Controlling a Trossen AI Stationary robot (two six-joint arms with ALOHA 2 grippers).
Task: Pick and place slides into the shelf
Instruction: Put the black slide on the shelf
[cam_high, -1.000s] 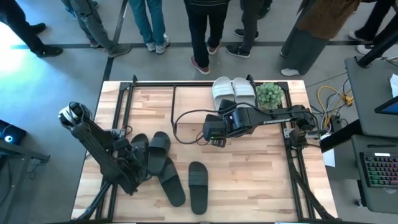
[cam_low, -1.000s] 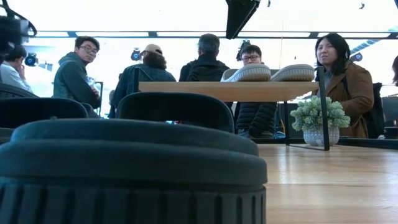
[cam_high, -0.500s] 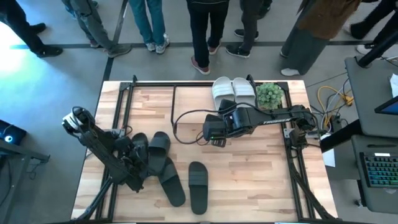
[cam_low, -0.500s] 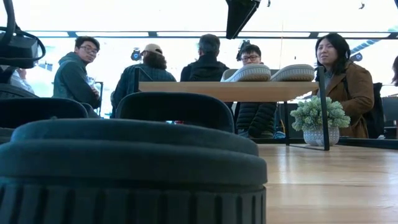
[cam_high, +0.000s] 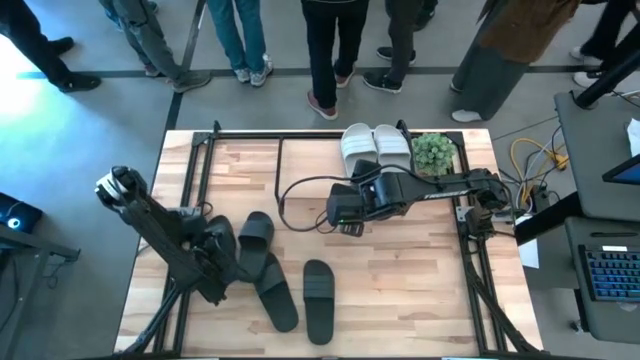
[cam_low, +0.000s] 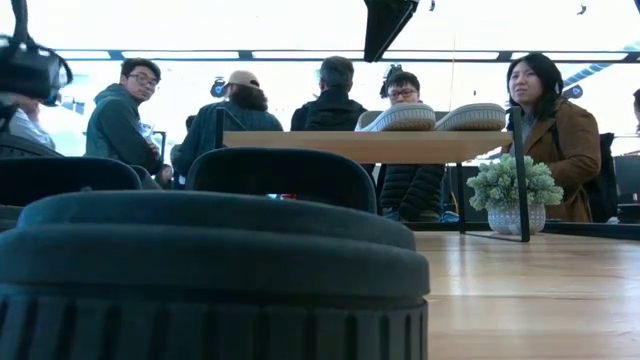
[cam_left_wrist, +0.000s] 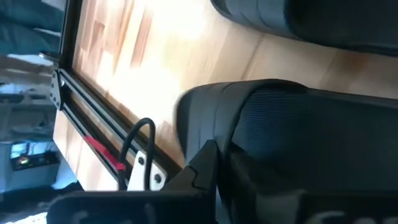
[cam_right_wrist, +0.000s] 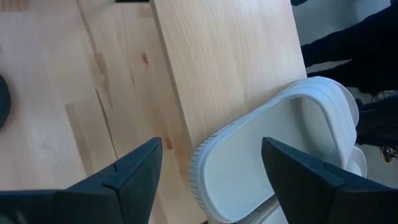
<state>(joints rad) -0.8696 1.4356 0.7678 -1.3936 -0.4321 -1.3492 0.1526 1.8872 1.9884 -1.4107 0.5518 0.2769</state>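
Left gripper (cam_high: 218, 262) down on leftmost matte black slide sandal (cam_high: 222, 240), pick step, fingers shut; right gripper (cam_right_wrist: 211, 168) spread open, idle over light wood shelf (cam_right_wrist: 224, 68) holding two pale slides (cam_high: 376, 146); next: lift, carry to shelf.

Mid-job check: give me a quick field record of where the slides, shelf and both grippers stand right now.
white slides: two, side by side on the shelf top board, at its right end
black slides: on the tabletop, front left; three clearly visible, a fourth partly under the left arm
left gripper: low among the black slides, a black slide fills its wrist view; fingers shut
right gripper: open, empty, above the shelf board facing the white slides
other: potted plant right of the white slides
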